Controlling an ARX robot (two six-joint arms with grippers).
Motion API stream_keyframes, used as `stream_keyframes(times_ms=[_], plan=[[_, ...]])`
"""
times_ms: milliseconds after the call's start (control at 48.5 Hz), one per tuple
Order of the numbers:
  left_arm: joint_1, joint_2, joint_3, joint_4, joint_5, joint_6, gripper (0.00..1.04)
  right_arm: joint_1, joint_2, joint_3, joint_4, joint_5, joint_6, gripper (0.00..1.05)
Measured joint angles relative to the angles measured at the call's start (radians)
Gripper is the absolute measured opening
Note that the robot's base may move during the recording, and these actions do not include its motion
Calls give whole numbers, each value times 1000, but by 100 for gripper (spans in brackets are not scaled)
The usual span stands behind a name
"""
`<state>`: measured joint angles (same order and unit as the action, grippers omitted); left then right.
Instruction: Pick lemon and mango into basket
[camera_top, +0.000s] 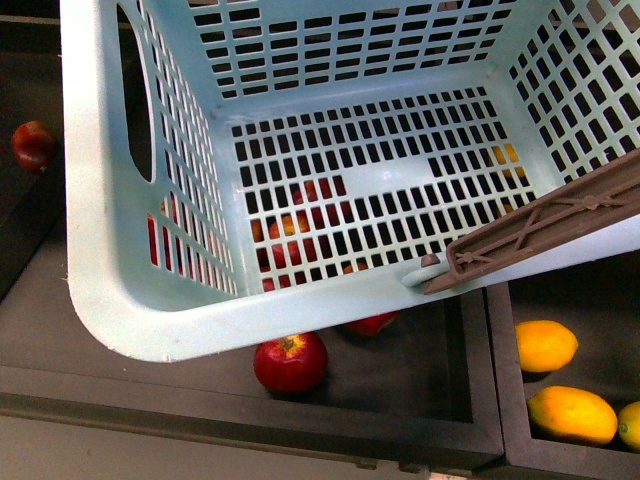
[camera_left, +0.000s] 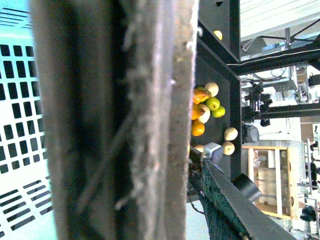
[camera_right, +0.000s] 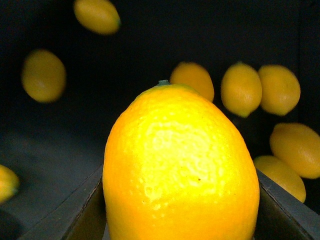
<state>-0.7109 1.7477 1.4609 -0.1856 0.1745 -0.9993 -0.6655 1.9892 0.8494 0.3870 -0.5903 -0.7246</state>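
The light aqua-blue slotted plastic basket (camera_top: 110, 300) fills the front view, its brown swing handle (camera_top: 540, 235) lying across the rim at 4 o'clock. The elongated yellow-orange mango (camera_top: 572, 413) lies in a dark bin (camera_top: 590, 300) at 5 o'clock, outside the basket. A red apple (camera_top: 290, 362) sits at 6 o'clock, just below the rim. The right gripper (camera_right: 180, 175) is clamped on the roundish orange-yellow lemon (camera_right: 175, 145), with loose yellow fruits (camera_right: 241, 89) on a dark surface (camera_right: 125, 100) behind it. The left gripper (camera_left: 197, 175) is hard against the handle. I cannot tell whether it grips.

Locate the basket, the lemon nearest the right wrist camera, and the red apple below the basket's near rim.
basket (camera_top: 105, 300), front view, near left corner of rim.
lemon (camera_right: 180, 170), right wrist view, middle of skin.
red apple (camera_top: 290, 362), front view, its middle.
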Motion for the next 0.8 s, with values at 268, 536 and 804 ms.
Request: stream_keyframes(times_ms=[268,536,804], plan=[[0,0,0,0,0,0,29,62,-507,-172,-8,-106,304,65],[0,0,0,0,-2,0,29,311,-825,-220,-29,-6,525,65],[0,0,0,0,-1,0,29,602,-808,-260,-10,197,549,65]])
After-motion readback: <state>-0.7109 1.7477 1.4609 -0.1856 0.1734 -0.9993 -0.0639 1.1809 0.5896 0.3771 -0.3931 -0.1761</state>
